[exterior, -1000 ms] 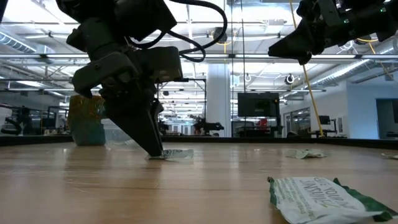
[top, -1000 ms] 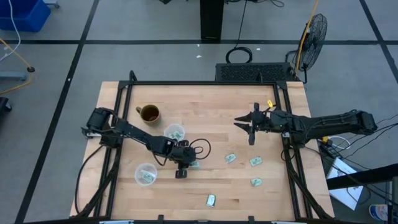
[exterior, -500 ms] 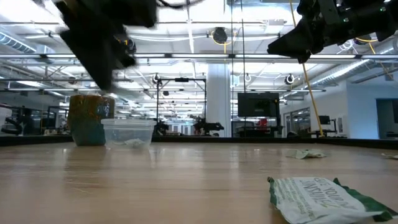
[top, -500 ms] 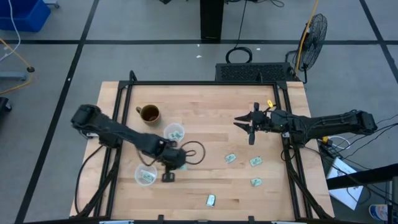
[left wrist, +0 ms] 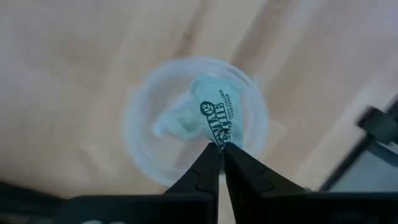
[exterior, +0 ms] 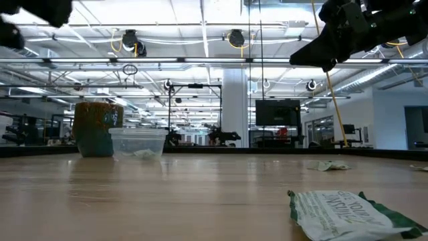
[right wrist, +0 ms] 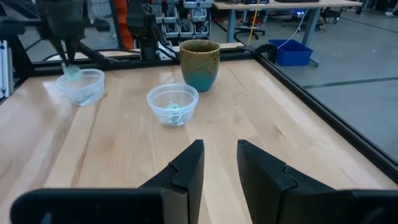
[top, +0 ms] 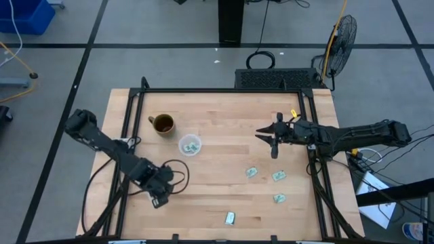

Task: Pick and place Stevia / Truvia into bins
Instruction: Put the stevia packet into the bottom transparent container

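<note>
Wooden tabletop (top: 224,135): at lower left, the left gripper (left wrist: 220,149) pinches a Stevia sachet (left wrist: 211,118) above a clear cup (left wrist: 140,146). Right gripper (top: 270,137) hovers right of centre, fingers parted, empty.

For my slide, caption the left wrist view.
Left gripper holds a Stevia sachet above a clear cup.

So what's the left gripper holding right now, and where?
The left gripper pinches a green sachet by one end, above a clear cup.
</note>
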You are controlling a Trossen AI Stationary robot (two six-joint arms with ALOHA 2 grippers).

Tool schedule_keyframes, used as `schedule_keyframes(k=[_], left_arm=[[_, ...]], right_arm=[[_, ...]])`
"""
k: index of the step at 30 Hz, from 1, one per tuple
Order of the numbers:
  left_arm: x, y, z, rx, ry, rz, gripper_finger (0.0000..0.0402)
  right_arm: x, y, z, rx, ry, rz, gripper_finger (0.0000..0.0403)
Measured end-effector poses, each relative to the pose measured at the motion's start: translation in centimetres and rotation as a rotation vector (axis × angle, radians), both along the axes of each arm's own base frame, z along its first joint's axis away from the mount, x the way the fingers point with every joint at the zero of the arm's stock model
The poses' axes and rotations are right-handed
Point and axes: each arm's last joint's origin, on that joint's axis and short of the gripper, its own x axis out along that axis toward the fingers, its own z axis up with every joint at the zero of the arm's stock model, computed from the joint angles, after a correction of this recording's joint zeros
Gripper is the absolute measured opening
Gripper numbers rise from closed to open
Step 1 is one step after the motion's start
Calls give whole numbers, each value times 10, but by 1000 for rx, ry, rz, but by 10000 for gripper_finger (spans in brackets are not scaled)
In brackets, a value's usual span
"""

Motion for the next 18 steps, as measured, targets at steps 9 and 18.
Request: schedule_keyframes(k=[9, 18], left_arm=[[-14, 10, -46, -10, 89, 39, 23], [-14, 24, -57, 27, 113, 104, 36]], right_arm=[[0, 0, 0, 0, 1, 0, 89], [0, 0, 0, -21, 6, 6, 89]])
